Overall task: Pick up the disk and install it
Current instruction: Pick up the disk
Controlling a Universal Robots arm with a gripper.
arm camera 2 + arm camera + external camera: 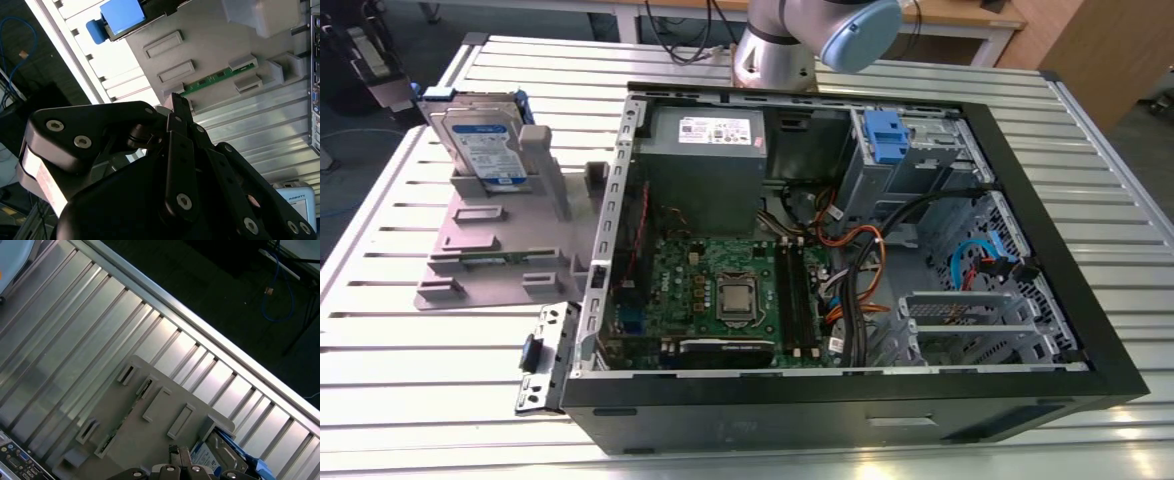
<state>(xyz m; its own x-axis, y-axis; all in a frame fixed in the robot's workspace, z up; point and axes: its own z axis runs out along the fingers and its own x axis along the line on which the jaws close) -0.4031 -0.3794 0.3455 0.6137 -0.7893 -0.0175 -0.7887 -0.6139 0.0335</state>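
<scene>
Silver metal with a white-and-blue label and clipped in a blue plastic frame, the flat rectangular disk (pixel 478 142) stands on edge, leaning slightly, between the upright posts at the far end of the grey plastic stand (pixel 494 245). The stand lies on the ribbed aluminium table (pixel 414 385), at the exterior view's left of the black open-sided computer case (pixel 787 415). In both wrist views the black pincer (pixel 175 102) hangs above the stand's slotted base plate, apart from the disk, and it is closed. It appears to carry nothing of the task, since the disk sits untouched in its slot. The disk lies off toward the post end of the stand from the pincer, its broad labelled face upright, so the reach probably goes along the stand and then down onto the upper edge.
</scene>
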